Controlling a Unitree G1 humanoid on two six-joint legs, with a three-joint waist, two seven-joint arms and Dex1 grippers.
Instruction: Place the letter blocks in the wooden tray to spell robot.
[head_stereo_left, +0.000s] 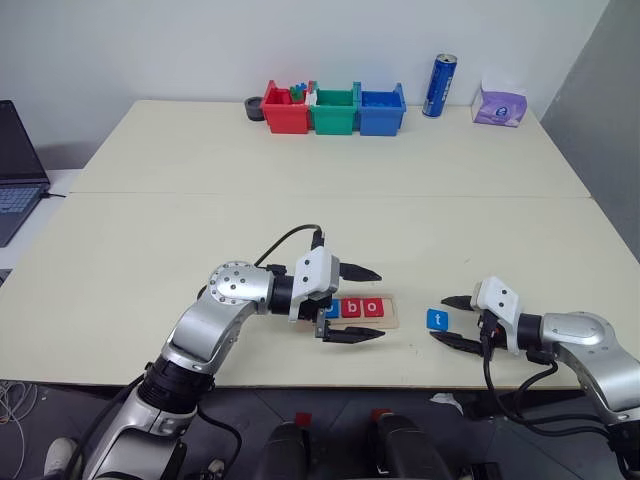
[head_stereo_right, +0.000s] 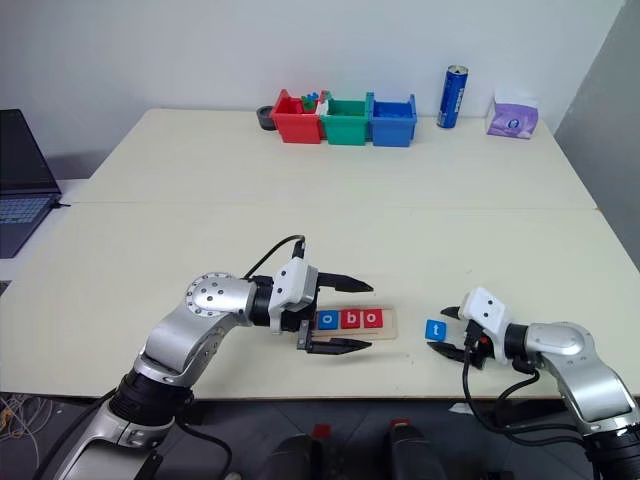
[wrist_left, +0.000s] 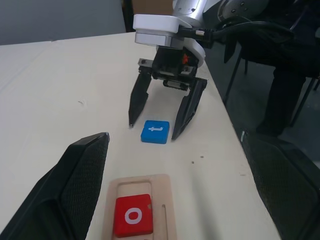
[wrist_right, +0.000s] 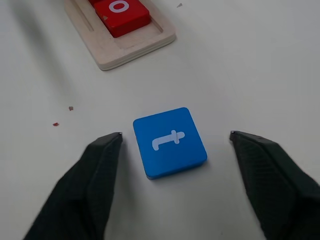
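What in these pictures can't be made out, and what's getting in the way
- Wooden tray, left end: in both eye views the left gripper covers it, so the first tile is unreadable.
- Red bin contents: too small to identify.
- Blue can label: too small to read.

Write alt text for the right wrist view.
A blue letter block marked "t" lies flat on the pale table between the two open black fingers of the right gripper, which do not touch it. Beyond it, the end of the wooden tray holds a red "o" block.
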